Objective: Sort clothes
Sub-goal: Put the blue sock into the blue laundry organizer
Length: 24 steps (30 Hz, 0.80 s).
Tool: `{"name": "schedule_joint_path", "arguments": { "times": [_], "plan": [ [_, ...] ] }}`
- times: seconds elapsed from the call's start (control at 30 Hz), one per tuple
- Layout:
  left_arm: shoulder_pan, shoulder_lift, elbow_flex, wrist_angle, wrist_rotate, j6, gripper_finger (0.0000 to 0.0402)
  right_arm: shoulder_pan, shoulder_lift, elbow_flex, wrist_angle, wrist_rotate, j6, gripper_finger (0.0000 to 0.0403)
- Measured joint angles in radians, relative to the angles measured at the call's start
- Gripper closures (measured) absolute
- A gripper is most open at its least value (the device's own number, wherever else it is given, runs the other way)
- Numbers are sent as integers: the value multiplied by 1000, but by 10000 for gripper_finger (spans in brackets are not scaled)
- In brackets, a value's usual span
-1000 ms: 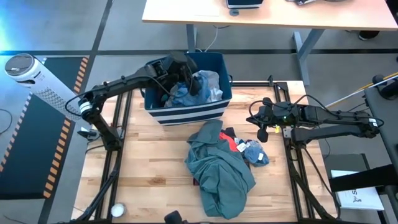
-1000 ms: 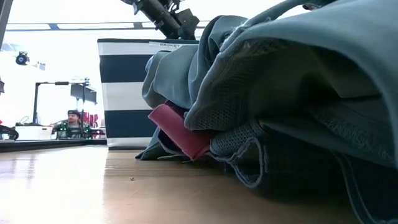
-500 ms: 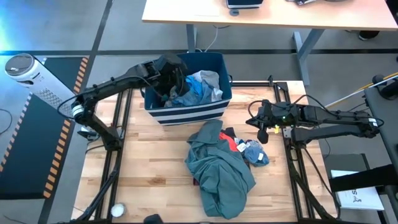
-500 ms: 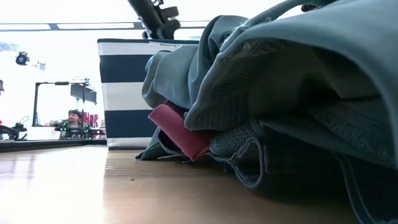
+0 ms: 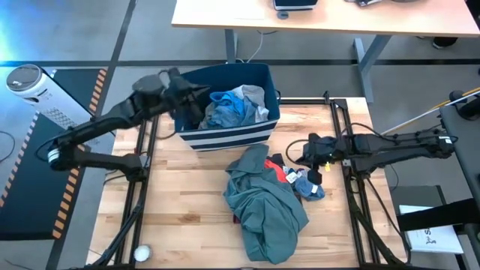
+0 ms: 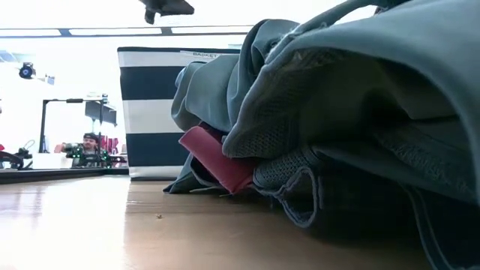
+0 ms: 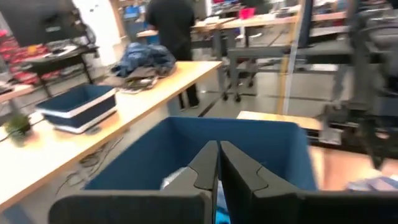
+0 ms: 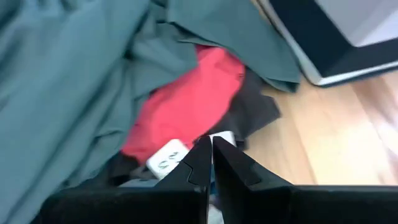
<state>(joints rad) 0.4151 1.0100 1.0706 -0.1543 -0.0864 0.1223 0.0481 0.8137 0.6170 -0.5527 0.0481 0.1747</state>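
High view, left to right: left gripper [image 5: 196,93] hovering over the left rim of the navy bin [image 5: 259,131]. Left wrist view showing its fingers [image 7: 205,168] pressed together, clenched on nothing, pointing across the bin's blue interior. Left arm [image 5: 97,129] stretching in from the table's left edge, elbow low, forearm rising toward the bin.

Lying inside the bin: blue garment [image 5: 225,99], grey piece [image 5: 220,116] and white garment [image 5: 251,96], heaped together.

Low view reading "BASKET" in small letters on the white top stripe of the bin [image 6: 150,112]; rest of the label too small to read. Also showing the red piece [image 6: 217,159] poking out from under teal folds.

Sprawling on the wooden table [image 5: 180,202] in front of the bin: large teal-green garment [image 5: 262,206], with a red piece [image 5: 279,171] and dark cloth tucked against its right side, and a small blue-grey piece [image 5: 309,185] just beside those.

Right gripper [image 5: 313,166] hanging just above that small pile, near the red and blue-grey pieces. Right wrist view showing its fingers [image 8: 202,160] closed tight with no cloth between them, aiming at the red piece [image 8: 186,106] and a white tag [image 8: 163,160] with unreadable marks. Right arm [image 5: 390,146] reaching in from the table's right edge, held nearly level, wrist tipped downward.
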Motion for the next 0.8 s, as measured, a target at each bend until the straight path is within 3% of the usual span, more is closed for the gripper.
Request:
{"name": "schedule_joint_path", "arguments": {
  "times": [0.17,0.37,0.67,0.8],
  "plan": [
    [-114,-115,-130,91,-1,33,401,82,-17,0,-39,58,25,375],
    [-272,-195,-299,339,-75,86,401,163,-12,0,-78,83,75,326],
    [-377,-207,-446,462,-143,85,401,335,4,0,-111,57,196,284],
    [-402,-194,-470,494,-178,98,401,414,44,0,-112,106,270,267]
  ]
}}
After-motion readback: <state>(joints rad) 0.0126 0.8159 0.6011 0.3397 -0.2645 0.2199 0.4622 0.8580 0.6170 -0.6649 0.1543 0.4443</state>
